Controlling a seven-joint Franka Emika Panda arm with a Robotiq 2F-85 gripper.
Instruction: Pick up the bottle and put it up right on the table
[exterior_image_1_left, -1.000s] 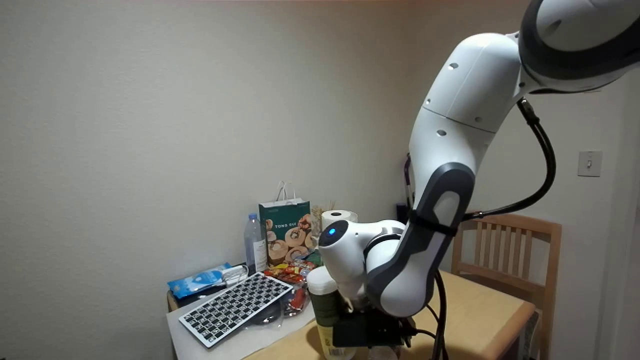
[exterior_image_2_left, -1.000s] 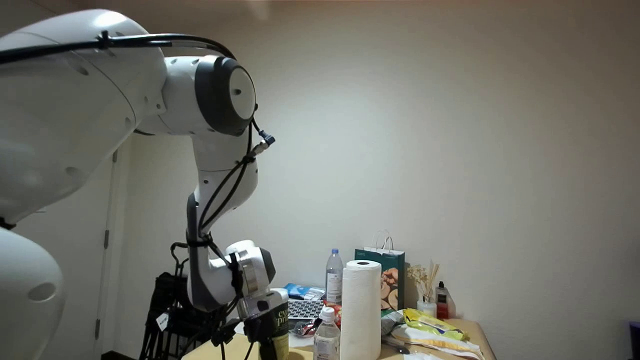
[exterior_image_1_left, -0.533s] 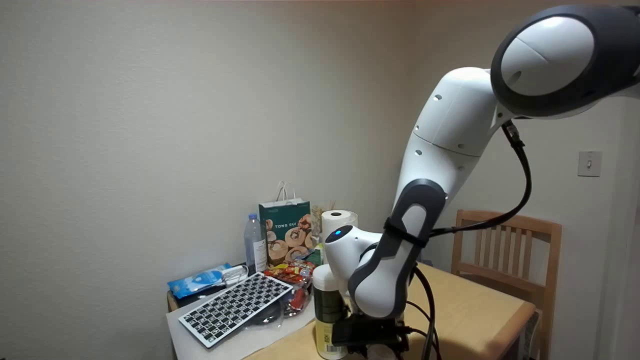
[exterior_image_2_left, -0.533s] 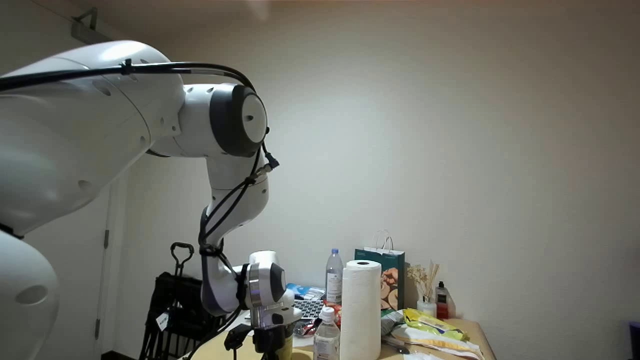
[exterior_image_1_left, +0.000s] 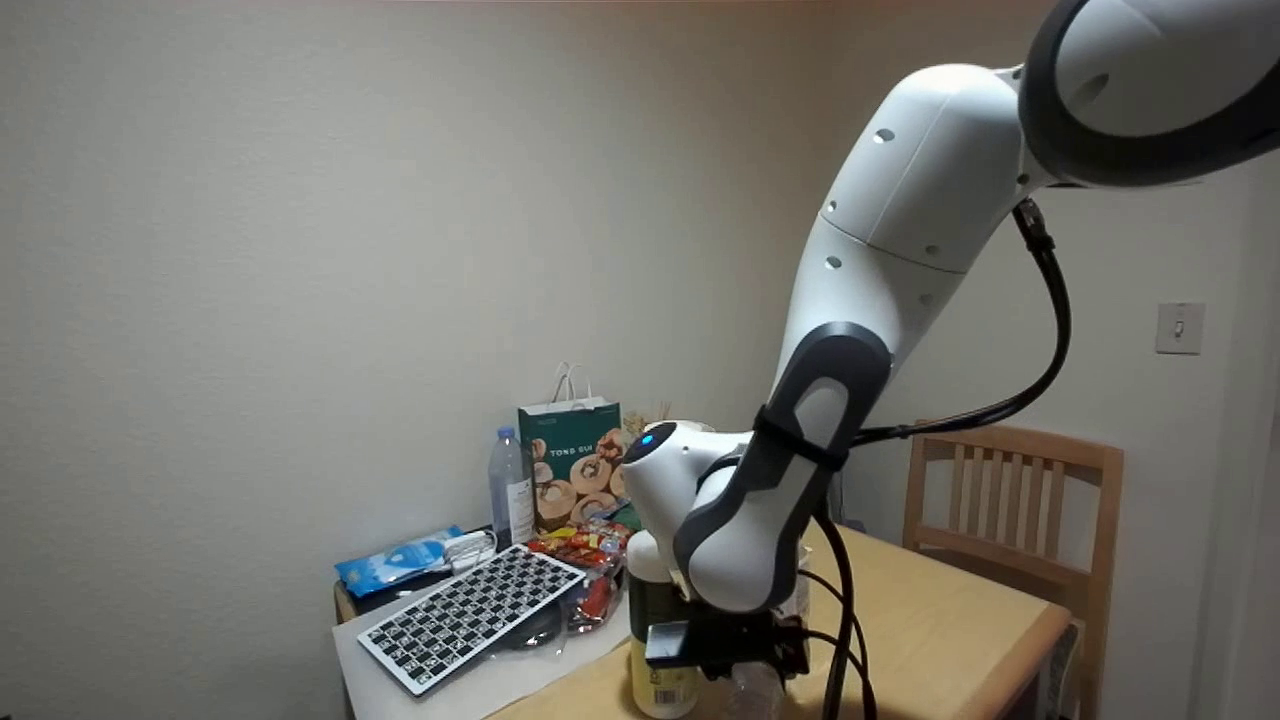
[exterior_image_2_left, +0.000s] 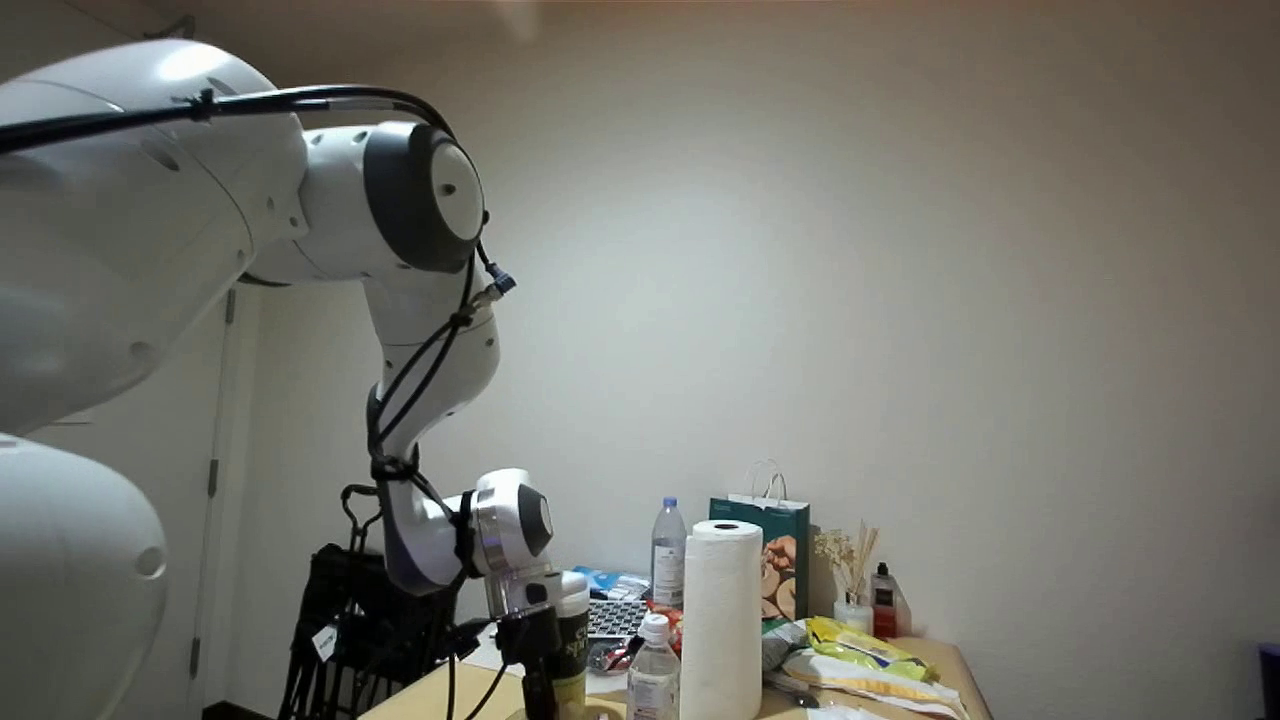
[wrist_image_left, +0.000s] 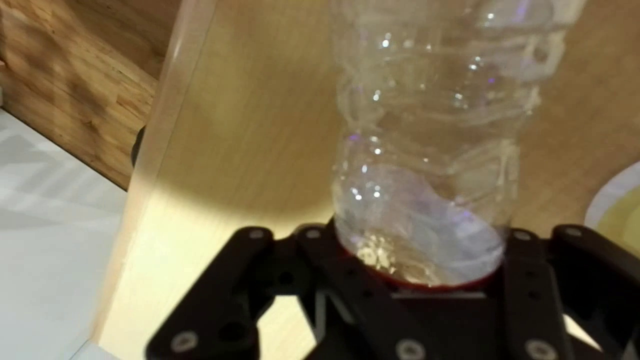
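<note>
Pincer (wrist_image_left: 420, 240) closing on the clear bottle (wrist_image_left: 430, 125), fingers both sides in wrist view. Bottle's over the counter (wrist_image_left: 250, 125); can't tell if touching. Tub (exterior_image_1_left: 650, 605) near the pincer. In an exterior view, right of pincer: upright small bottle (exterior_image_2_left: 653, 680), then paper roll (exterior_image_2_left: 722, 620).

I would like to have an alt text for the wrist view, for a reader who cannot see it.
A black gripper closes on a clear plastic bottle, cropped by the top edge, with a light wooden table behind it. Wood flooring shows at upper left, part of a white and yellow object at right.
</note>
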